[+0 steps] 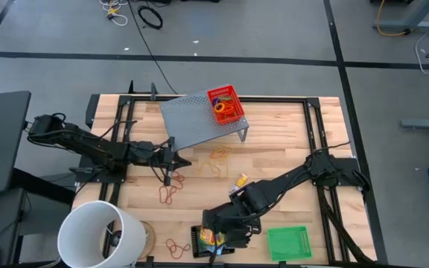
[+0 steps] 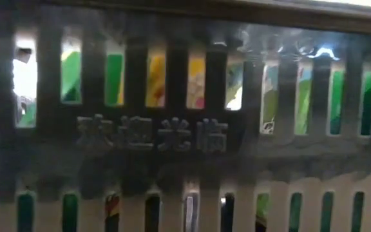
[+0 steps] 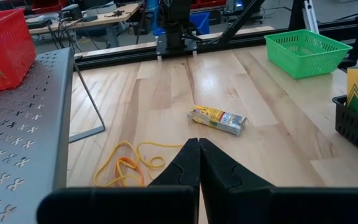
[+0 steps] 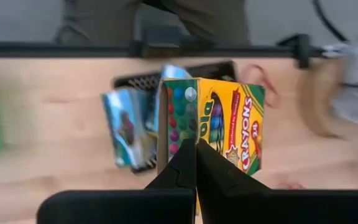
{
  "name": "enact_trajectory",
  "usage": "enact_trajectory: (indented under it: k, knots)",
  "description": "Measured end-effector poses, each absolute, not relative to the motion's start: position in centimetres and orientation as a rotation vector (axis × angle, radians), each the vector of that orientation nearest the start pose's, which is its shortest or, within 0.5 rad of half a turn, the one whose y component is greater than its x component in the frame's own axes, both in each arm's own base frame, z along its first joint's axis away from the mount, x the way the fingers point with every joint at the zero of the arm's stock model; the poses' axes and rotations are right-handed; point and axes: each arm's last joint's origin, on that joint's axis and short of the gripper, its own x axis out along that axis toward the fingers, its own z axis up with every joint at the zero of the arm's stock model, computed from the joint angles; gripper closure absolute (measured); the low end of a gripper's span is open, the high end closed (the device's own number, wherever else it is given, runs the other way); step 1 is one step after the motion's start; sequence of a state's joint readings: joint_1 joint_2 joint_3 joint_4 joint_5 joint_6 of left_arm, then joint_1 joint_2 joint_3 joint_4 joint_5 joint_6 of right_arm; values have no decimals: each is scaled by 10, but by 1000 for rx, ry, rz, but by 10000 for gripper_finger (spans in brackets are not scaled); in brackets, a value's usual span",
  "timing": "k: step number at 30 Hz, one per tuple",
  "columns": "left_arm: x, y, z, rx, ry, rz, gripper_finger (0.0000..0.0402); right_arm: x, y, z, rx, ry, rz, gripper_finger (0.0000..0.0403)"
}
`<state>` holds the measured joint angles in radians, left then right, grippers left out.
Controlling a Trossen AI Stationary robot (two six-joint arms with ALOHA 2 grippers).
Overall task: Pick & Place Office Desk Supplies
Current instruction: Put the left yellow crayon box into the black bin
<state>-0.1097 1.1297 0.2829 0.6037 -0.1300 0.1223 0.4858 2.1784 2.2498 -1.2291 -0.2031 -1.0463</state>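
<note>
Jaws pressed together on both grippers, the left clamped on nothing, the right on the crayon box. Left gripper [image 1: 171,177] low over the middle-left of the wooden table [image 1: 289,149], fingertips [image 3: 197,149] meeting in a point just above a loose tangle of tan-orange rubber bands [image 3: 129,169], with a small yellow packet [image 3: 217,119] lying flat a little beyond them. Right gripper [image 1: 226,231] down at the table's near edge, over the black mesh tray [image 1: 199,240], closed fingers [image 4: 194,163] gripping the yellow-green crayon box [image 4: 225,121], which is held up above that tray with its printed face showing; below the box, in the tray, pale blue-green packets [image 4: 124,127] leaning on edge. Green mesh tray [image 1: 289,242] flat on the wood just beside the right gripper, toward the table's right corner. Red mesh tray [image 1: 226,104] perched on the far corner of the grey perforated riser [image 1: 199,119], holding orange and coloured rings [image 1: 226,110]. More rubber bands scattered on the bare wood: one cluster in front of the riser [image 1: 218,156], one near the left gripper [image 1: 168,193], one at the near edge by the black tray [image 1: 176,247]. Big white bucket [image 1: 101,237] at the table's near-left corner. Low view filled by the black tray's slotted wall [image 2: 172,138], raised characters on it, coloured packaging visible through the slots.
</note>
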Motion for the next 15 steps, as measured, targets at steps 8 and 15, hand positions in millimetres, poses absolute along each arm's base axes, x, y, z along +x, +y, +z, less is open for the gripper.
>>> enact_trajectory:
  k: [8,15]
  knots:
    - [207,-19,175,149,242,6,400,408,214,280,-983,785,1290,403]
    - [207,-19,175,147,245,5,400,415,203,272,-904,801,1323,403]
